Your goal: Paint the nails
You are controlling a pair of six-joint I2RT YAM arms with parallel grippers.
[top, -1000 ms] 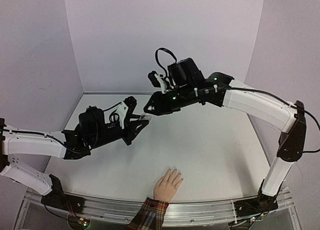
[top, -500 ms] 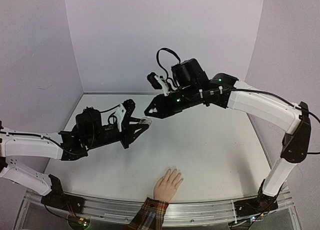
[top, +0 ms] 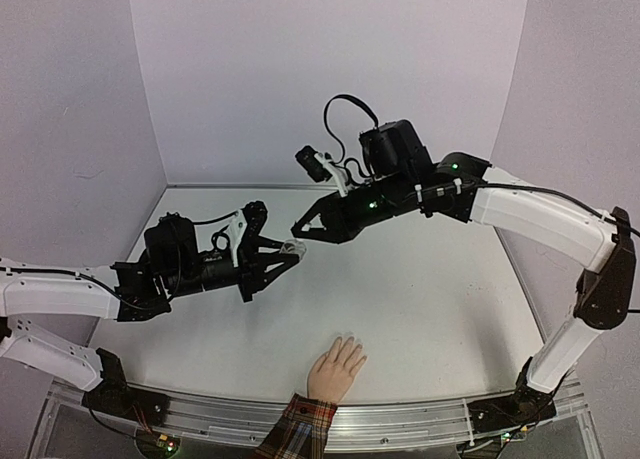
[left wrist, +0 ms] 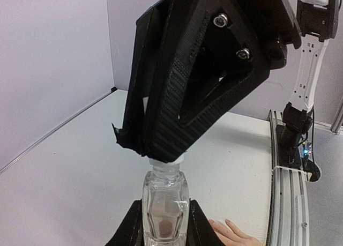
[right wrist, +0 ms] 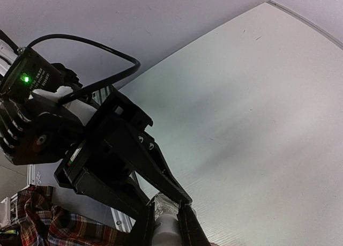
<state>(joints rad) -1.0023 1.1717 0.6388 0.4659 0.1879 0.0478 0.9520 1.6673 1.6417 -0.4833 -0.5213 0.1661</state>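
Open table [top: 430, 299] surrounds the hand [top: 336, 369]; left arm [top: 190, 264] and right arm [top: 520, 209] meet beyond.

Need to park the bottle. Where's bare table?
Free: table right of the hand, out to the right wall; also the band between hand and bottle. Crowded: left-centre, where left gripper and right gripper clamp the bottle.

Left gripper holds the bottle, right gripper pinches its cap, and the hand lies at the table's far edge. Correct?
No: the hand lies at the near edge, as the top external view shows. Left gripper holds the bottle, right gripper pinches its cap.
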